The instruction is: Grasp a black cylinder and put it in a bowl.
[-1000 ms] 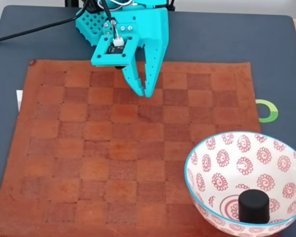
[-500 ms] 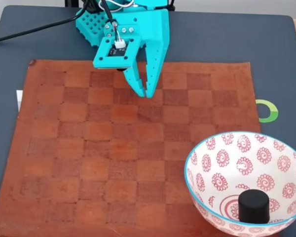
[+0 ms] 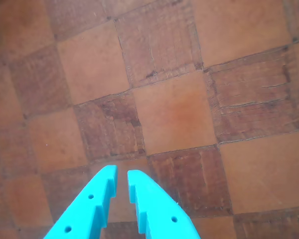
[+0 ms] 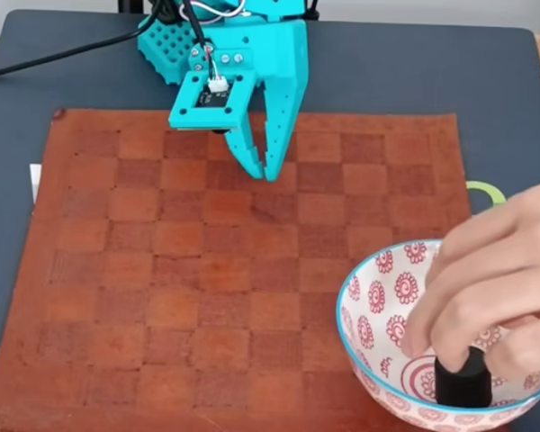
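Newly arrived hand [image 4: 486, 288] grips matte black cylinder [image 4: 462, 382]; bowl [image 4: 378, 297] red-patterned.

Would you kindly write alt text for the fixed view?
A person's hand reaches into the bowl and touches the black cylinder. The teal gripper hangs over the far side of the chessboard mat, fingers nearly together.

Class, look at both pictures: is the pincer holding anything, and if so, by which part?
Nothing. The pincer is nearly closed and empty above the chessboard mat; a person's hand touches the black cylinder in the bowl.
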